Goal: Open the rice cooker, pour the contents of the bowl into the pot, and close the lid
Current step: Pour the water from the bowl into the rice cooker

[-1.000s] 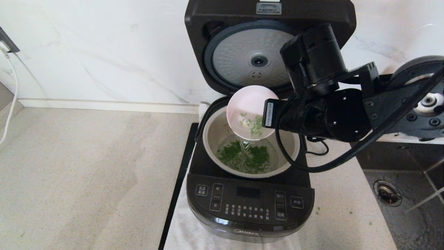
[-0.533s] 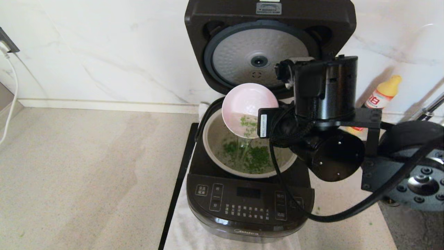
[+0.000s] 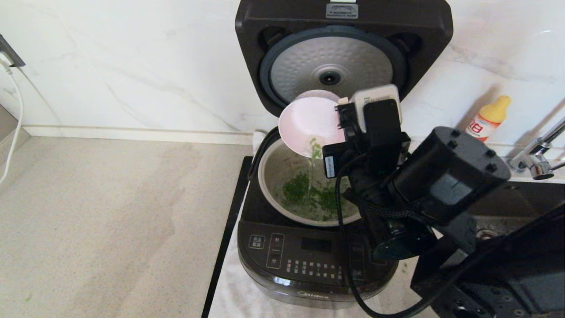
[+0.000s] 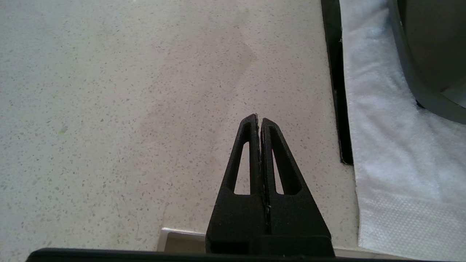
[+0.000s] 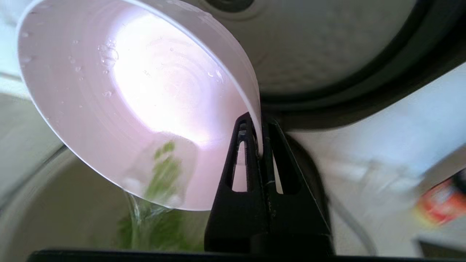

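Note:
The black rice cooker (image 3: pixel 315 260) stands open, its lid (image 3: pixel 344 48) raised against the wall with the dimpled silver disc facing me. The grey-beige pot (image 3: pixel 278 174) inside holds water and green bits. A pale pink bowl (image 3: pixel 306 123) (image 5: pixel 138 94) hangs steeply tipped over the pot, water and green bits running from its lower rim. My right gripper (image 5: pixel 257 125) is shut on the bowl's rim; in the head view its wrist covers the fingers. My left gripper (image 4: pixel 259 120) is shut and empty, low over the speckled counter left of the cooker.
A white towel (image 4: pixel 386 145) and a black board edge (image 3: pixel 223 256) lie under the cooker. A yellow-capped bottle (image 3: pixel 485 118) and a tap (image 3: pixel 532 157) stand at the right by the sink. A white cable (image 3: pixel 13 128) hangs at the far left.
My right arm has swung down and forward, tipping the bowl steeper and lifting it slightly. Most of the green bits have left the bowl for the pot.

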Available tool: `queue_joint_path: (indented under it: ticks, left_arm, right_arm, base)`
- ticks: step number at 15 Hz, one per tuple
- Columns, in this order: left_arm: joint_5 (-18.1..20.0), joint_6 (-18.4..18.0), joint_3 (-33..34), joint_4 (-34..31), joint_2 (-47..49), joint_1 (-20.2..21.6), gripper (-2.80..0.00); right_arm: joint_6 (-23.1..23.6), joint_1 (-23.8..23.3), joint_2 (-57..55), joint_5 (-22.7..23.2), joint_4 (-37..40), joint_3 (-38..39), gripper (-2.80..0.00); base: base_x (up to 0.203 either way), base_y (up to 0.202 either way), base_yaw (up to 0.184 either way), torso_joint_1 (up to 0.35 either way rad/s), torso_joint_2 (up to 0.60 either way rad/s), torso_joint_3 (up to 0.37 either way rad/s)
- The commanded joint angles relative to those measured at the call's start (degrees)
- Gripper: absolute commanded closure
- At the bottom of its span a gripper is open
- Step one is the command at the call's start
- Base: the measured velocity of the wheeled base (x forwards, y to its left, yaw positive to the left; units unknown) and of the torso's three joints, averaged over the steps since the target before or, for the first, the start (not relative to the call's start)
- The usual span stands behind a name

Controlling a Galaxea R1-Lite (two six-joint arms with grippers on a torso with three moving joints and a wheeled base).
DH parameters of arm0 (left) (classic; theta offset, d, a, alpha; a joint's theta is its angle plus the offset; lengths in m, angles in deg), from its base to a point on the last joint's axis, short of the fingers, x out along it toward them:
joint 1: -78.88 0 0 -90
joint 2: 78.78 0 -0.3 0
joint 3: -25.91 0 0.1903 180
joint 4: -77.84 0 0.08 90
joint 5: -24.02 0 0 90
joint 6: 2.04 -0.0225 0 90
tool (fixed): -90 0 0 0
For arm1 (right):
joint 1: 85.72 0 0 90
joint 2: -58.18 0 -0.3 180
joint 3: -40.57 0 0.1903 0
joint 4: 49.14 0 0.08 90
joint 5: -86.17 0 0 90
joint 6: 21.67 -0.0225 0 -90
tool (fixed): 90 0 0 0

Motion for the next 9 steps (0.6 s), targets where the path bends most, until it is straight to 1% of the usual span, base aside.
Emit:
queue_joint_path:
  ticks: [1,9]
  left_arm:
    - [-0.03,0.02,0.05,-0.02,-0.18,-0.01,0.0]
    - [-0.01,0.02,0.0,-0.02,-0.18,-0.01,0.0]
  right_arm:
    - [4.17,0.23,-4.38,-0.08,-8.77,2.19,0.0]
    - [5.06,1.64,-1.38,0.1,-8.79,1.99,0.0]
  base:
    - [0.0,0.0,0.0,0.0,0.0,0.0]
    - [0.0,0.0,0.0,0.0,0.0,0.0]
